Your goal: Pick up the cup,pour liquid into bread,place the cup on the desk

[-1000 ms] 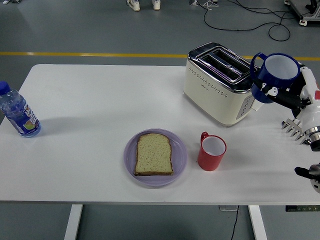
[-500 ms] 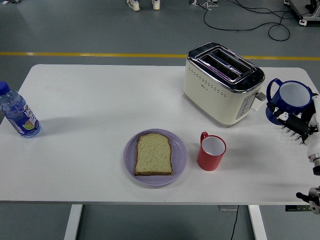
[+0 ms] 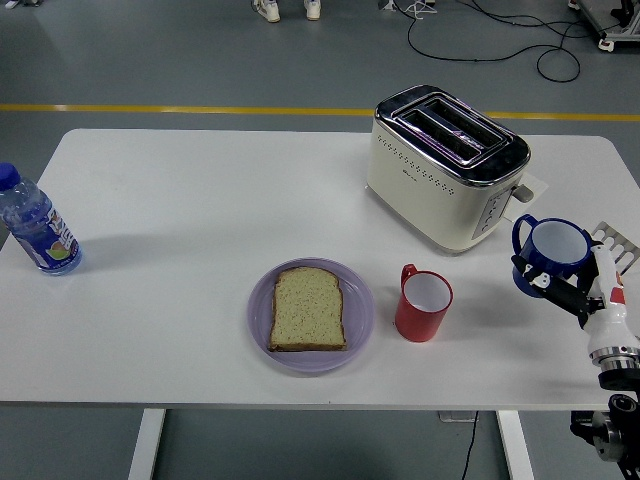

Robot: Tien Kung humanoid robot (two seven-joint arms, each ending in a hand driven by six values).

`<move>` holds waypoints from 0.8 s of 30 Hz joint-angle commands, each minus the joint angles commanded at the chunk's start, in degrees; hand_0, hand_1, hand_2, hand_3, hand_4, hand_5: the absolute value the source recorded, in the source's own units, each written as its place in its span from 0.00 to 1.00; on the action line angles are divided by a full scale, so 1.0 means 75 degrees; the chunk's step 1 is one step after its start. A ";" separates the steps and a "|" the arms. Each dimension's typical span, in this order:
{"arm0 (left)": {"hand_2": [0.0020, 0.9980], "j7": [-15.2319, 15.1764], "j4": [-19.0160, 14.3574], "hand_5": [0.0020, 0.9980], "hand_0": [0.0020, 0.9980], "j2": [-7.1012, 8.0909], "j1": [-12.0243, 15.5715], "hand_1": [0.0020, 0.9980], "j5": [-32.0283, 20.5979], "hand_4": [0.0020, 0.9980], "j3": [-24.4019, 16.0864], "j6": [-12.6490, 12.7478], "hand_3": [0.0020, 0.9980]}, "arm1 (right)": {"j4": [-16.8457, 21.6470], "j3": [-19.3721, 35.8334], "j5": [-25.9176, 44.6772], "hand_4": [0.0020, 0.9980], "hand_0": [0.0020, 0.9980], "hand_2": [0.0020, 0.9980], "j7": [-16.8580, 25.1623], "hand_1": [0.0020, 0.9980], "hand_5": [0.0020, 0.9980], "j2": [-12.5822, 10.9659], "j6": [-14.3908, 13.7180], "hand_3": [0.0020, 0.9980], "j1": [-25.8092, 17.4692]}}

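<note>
grey floor (image 3: 150,50), yellow line (image 3: 180,108), cables (image 3: 500,30)

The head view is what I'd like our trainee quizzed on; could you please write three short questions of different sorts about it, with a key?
1. True or false: the slice of bread lies in the toaster.
2. Which cup does the right hand hold? A) the red cup B) the blue cup C) neither
3. Fill in: the water bottle stands at the table's ____ edge as the picture shows it.

Key
1. False; the bread lies on the purple plate, and the toaster's slots look empty.
2. B; the red cup stands free, right of the plate.
3. Left.
</note>
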 joint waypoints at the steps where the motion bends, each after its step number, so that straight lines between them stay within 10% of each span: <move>1: 0.64 0.0003 0.0001 0.77 0.65 0.0002 0.0008 0.64 0.0002 0.29 0.0014 0.0000 0.53 | -0.0096 -0.0085 0.0053 0.52 0.46 0.46 0.0113 0.28 0.00 0.0011 -0.0012 0.51 0.0011; 24: 0.64 0.0009 -0.0021 0.77 0.65 -0.0019 -0.0085 0.64 -0.0001 0.29 -0.0031 -0.0002 0.53 | -0.1886 -0.0643 0.0507 0.58 0.48 0.48 0.0848 0.29 0.00 0.0572 -0.0046 0.51 0.0423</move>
